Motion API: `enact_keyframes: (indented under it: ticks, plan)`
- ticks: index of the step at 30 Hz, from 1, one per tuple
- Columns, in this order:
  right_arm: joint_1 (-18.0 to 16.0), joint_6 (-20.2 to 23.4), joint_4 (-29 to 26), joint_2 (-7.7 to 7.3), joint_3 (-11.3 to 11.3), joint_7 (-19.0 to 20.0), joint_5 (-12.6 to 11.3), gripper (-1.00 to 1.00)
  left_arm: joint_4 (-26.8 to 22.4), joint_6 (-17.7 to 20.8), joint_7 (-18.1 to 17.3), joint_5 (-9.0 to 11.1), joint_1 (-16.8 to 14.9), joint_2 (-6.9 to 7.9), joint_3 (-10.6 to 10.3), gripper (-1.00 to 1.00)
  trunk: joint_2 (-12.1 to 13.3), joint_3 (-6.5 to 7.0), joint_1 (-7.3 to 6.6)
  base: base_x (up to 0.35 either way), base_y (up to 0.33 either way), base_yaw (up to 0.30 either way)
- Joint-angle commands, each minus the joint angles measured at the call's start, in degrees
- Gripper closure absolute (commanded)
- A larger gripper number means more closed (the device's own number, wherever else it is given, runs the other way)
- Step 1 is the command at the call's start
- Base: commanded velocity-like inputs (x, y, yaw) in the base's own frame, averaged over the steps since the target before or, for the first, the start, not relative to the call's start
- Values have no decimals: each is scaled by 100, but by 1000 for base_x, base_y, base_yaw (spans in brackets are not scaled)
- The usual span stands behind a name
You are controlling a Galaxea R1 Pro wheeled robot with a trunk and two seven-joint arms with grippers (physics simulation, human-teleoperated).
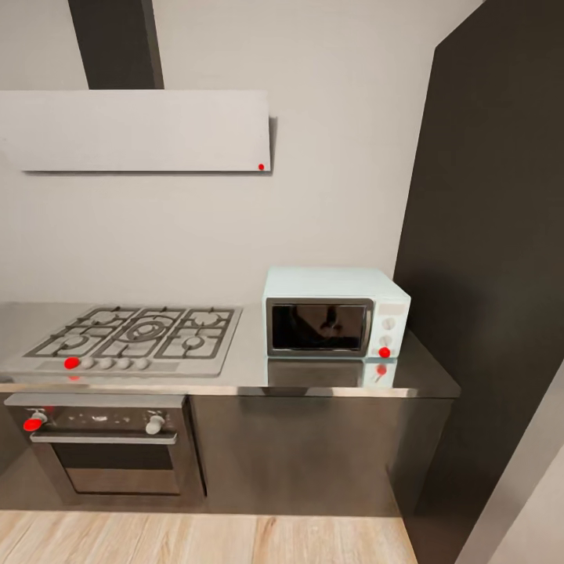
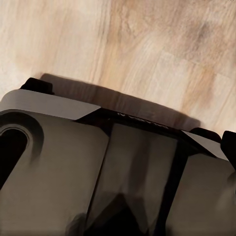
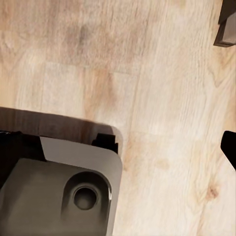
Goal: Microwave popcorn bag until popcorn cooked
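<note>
The pale-blue microwave point(image 1: 335, 313) stands on the right part of the grey countertop point(image 1: 249, 370), near the wall, with its dark glass door shut and its knobs on the right side. The popcorn bag and the popcorn are out of view. Both wrist views look down at light wood floor point(image 3: 147, 73) and the robot's own grey base point(image 2: 54, 167). A dark sliver at the edge of each wrist view may be a fingertip; whether either gripper is open or shut cannot be made out.
A gas hob point(image 1: 137, 333) takes up the counter's left part, with a built-in oven point(image 1: 110, 450) below it and a white hood point(image 1: 141, 129) above. A tall dark cabinet point(image 1: 493, 235) walls off the right side. Wood flooring point(image 1: 196, 540) lies before the counter.
</note>
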Motion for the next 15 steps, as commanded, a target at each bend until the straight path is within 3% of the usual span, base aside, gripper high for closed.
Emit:
enact_keyframes:
  ticks: [1,9,12,15]
  plan:
    - [-9,-26,18,1,-37,2,49,-100,-1,0,18,47,-3,-3,-49,-100,-5,-7,0,4,0,0]
    - [-9,-6,-17,37,-51,-4,95,-100,-1,0,18,55,-3,-6,-49,-100,-5,-7,0,0,0,0]
    - [-9,20,-497,40,-58,7,104,-100,-1,0,18,52,-3,-12,-49,-100,-5,-7,0,0,0,0]
    - [-9,254,-1357,42,-56,12,106,-100,-1,0,18,56,-3,-14,-49,-100,-5,-7,0,0,0,0]
